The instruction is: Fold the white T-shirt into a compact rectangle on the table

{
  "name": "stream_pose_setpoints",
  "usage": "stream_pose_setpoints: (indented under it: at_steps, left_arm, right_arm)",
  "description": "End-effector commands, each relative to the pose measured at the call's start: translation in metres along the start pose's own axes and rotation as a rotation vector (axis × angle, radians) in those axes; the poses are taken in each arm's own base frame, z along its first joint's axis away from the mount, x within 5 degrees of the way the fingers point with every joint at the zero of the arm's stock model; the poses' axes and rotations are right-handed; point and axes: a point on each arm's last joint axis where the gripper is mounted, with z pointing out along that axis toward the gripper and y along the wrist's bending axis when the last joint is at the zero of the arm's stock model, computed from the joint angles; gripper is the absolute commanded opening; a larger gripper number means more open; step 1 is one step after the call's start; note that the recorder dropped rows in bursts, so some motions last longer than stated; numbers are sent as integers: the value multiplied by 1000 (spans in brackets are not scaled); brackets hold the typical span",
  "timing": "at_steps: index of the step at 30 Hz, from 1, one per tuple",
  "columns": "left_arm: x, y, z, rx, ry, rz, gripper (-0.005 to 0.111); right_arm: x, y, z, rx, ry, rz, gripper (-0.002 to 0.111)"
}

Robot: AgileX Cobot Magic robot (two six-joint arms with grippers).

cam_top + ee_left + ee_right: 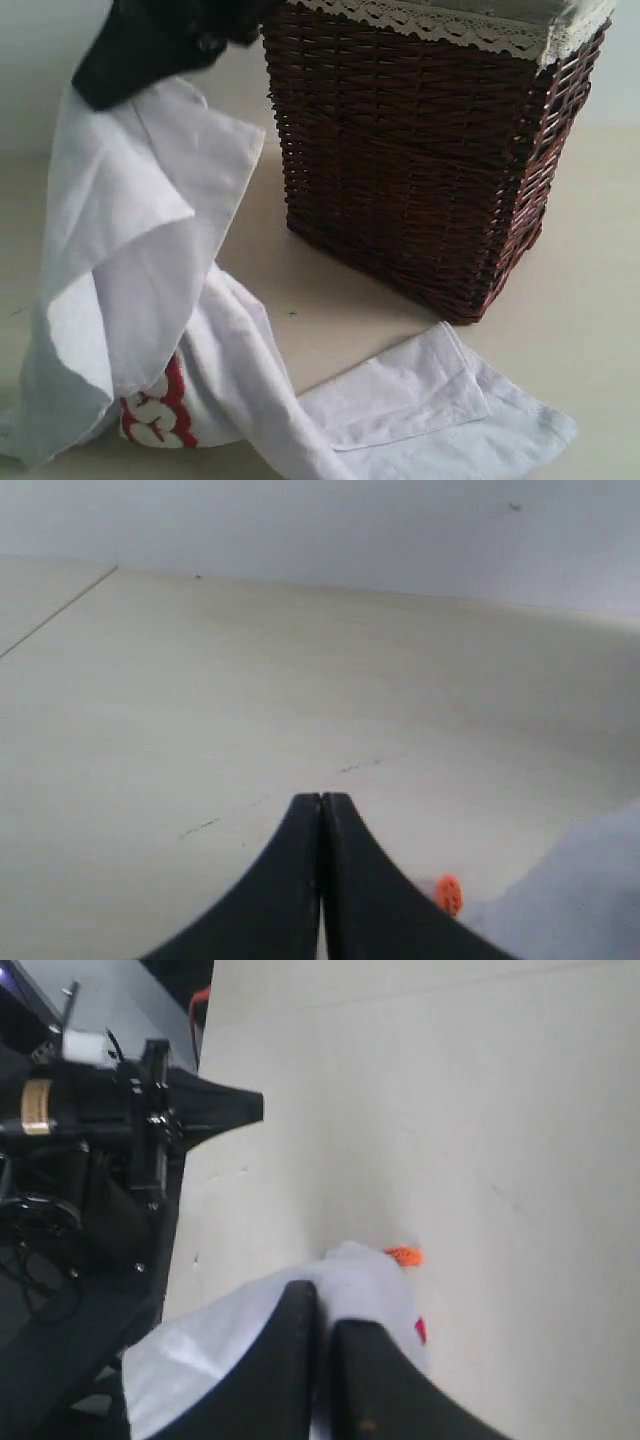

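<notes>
A: White T-shirt [150, 260] location, quick?
B: Half up, half down. One corner hangs high from a dark shape [140, 50] at the upper left of the exterior view. The rest drapes down to the table [330, 290] at lower left, then trails flat toward lower right. Red-outlined lettering [158, 410] peeks out low left. Nothing folded yet.
A: Pincers?
B: Right gripper [322, 1310]: jaws pinching white cloth, with fabric bunched around both fingers in its wrist view. So the dark shape is that one, pinching the raised corner. Left gripper [321, 800]: jaws pressed together, nothing between them, bare table beneath.
A: Shirt relative to the free one?
B: Only a pale patch, likely the shirt, at the lower right of the left wrist frame. It sits beside the jaws and isn't touching them, as far as I can see.
A: Long axis?
B: It runs from the raised corner down, then out along the table to lower right. It passes in front of the wicker basket [420, 160], apart from it.
A: Nearer arm for a second corner?
B: Left, I'd judge, since it's empty. It must spread its jaws first, then go sideways toward that patch.
</notes>
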Motion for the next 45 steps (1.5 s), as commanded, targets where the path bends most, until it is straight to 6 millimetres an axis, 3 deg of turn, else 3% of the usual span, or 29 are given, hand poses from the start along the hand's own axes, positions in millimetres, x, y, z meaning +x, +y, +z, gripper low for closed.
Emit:
stream_pose_setpoints:
  at_steps: [1,3,7,12,15,20,26,28,31,34,39,43,45]
  left_arm:
    - [0,0,0,-3,-11,-2,0]
    - [0,0,0,-3,-11,-2,0]
    - [0,0,0,-3,-11,-2,0]
    - [0,0,0,-3,-11,-2,0]
    - [0,0,0,-3,-11,-2,0]
    - [0,0,0,-3,-11,-2,0]
    - [0,0,0,-3,-11,-2,0]
    - [0,0,0,-3,-11,-2,0]
    - [0,0,0,-3,-11,-2,0]
    - [0,0,0,-3,-11,-2,0]
    - [0,0,0,-3,-11,-2,0]
    - [0,0,0,-3,-11,-2,0]
    - [0,0,0,-3,-11,-2,0]
  right_arm:
    - [25,-32,40,-42,65,-7,3]
    - [33,-44,51,-16,84,-35,9]
    - [37,-76,62,224,48,-93,28]
    - [48,-94,67,338,122,-155,55]
    - [49,-93,68,330,128,-150,68]
    - [33,-79,50,337,86,-171,69]
    - [-3,-37,-5,406,8,-269,69]
    - [-5,-20,-19,371,37,-230,68]
    - [11,-4,-28,282,232,-163,58]
    - [33,-16,-27,377,391,-78,39]
    - [98,-40,-16,418,743,-106,9]
    - [143,-48,-11,325,855,-80,3]
    - [157,-54,-11,348,857,-74,3]
